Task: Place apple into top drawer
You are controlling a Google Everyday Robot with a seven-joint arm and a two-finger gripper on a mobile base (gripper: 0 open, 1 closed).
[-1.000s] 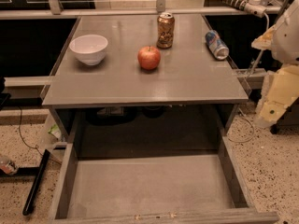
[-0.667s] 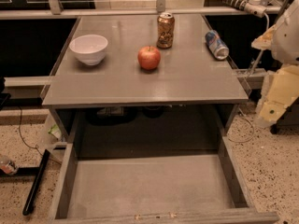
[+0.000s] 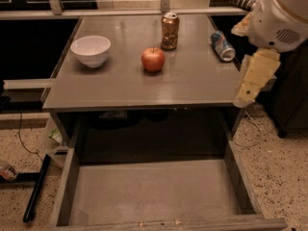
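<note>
The red apple (image 3: 153, 59) stands upright on the grey tabletop (image 3: 144, 81), near its middle, clear of everything else. The top drawer (image 3: 154, 191) is pulled out below the table's front edge, and its flat grey bottom holds nothing. My gripper (image 3: 251, 82) hangs at the right edge of the table, pointing down, well to the right of the apple and close to the blue can. It holds nothing that I can see.
A white bowl (image 3: 91, 50) sits at the table's left. A brown can (image 3: 169, 31) stands upright just behind the apple. A blue can (image 3: 222, 45) lies on its side at the right rear, close to my arm. Speckled floor lies on both sides.
My arm and gripper have moved left, closer to the table's right edge. The apple, bowl, cans and drawer have not moved.
</note>
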